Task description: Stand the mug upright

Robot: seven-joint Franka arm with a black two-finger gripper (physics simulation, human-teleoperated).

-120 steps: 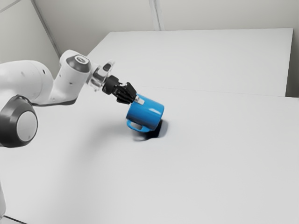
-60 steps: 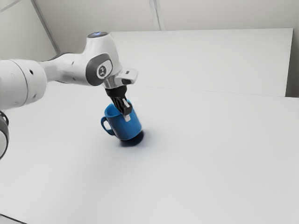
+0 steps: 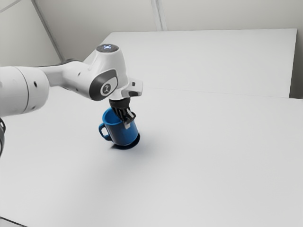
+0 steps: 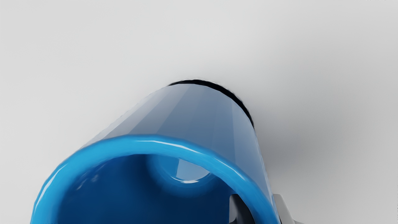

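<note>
Well, the gripper [image 3: 124,119] pinches the blue mug's [image 3: 120,135] wall; white table [image 3: 199,156] surrounds the mug, with a pale panel [image 3: 203,59] beyond it in the exterior view.

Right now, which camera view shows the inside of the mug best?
The wrist view, because it looks past the rim into the mug, down to the inner bottom. The exterior view shows the mug from the side: its outer wall, its handle and part of the opening.
</note>
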